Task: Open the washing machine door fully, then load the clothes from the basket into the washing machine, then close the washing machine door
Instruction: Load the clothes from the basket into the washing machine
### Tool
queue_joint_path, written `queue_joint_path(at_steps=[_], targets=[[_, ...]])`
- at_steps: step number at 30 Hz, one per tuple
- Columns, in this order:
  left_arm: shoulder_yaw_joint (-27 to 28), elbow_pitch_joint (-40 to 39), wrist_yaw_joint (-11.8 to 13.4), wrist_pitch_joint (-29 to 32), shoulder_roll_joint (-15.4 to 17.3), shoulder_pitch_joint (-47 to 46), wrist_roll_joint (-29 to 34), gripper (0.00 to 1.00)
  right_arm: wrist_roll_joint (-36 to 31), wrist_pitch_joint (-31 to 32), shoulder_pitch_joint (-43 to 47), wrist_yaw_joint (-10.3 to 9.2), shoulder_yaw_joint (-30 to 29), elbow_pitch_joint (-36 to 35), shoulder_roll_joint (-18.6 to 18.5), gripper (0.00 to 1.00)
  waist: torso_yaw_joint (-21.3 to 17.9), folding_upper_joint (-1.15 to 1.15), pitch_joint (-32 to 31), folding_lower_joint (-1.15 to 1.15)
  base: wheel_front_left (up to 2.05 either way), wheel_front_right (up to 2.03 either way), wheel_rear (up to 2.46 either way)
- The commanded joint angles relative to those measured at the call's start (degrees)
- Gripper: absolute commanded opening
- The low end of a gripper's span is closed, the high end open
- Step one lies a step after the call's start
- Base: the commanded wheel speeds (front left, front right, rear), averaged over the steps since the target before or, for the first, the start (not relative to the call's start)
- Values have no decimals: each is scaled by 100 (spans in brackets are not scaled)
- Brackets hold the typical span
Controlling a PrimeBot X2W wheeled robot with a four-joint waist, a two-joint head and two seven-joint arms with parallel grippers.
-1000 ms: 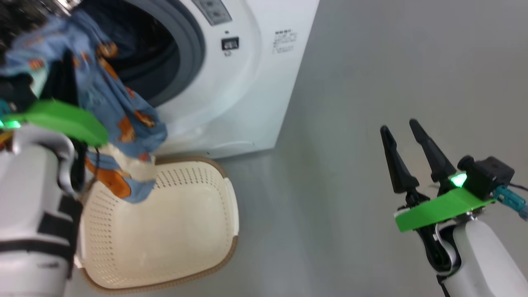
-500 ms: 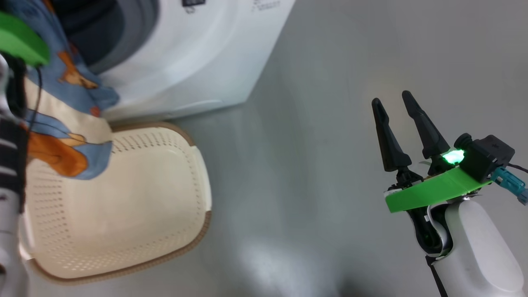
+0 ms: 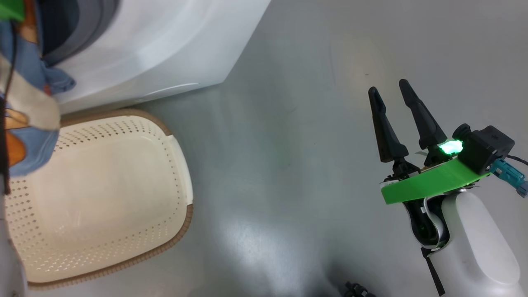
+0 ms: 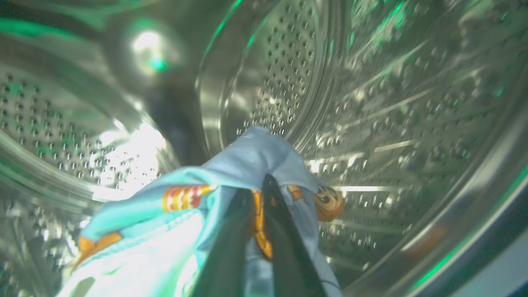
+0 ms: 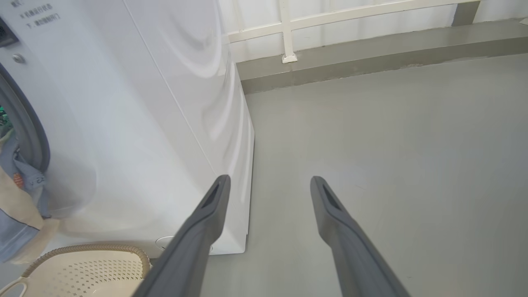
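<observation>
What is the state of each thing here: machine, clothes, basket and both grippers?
White boxy washing machine: opening uncovered.
Light-blue printed fabric clothes: gripped, partly inside the steel drum, rest hanging outside.
Cream perforated plastic basket: upright, visible part empty.
Left gripper: shut on the clothes.
Right gripper: open, empty.

- The floor [image 3: 288,156] is grey, smooth and a little glossy. A soft bright reflection lies on it near the bottom middle of the head view.
- A faint pale patch [image 3: 357,55], roughly oval, shows on the floor near the top of the head view.
- A small dark object [image 3: 357,290] is cut by the bottom edge; I cannot tell what it is.
- A darker grey ledge [image 5: 371,51] runs along the foot of the wall in the right wrist view.
- A white frame [image 5: 284,29] stands with a small foot on this ledge, one upright bar meeting a horizontal rail.
</observation>
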Motion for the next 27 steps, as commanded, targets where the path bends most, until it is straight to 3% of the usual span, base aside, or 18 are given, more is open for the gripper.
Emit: queue_joint_path(at_steps=[1,7,13,27], targets=[[143,-48,25,-32,208,119,37,100,-4,-27,88,9,109,-115,6,100,38,0,-22,0,0,0,0],[268,184,76,-32,135,354,139,100,-5,-27,63,9,129,-100,18,100,132,0,-84,0,0,0,0],[420,-71,112,-32,62,930,175,100,37,-27,99,9,92,-44,59,100,249,0,-301,0,0,0,0],[744,-1833,57,-32,-154,2865,43,100,54,-27,198,9,36,14,53,100,543,0,-707,0,0,0,0]])
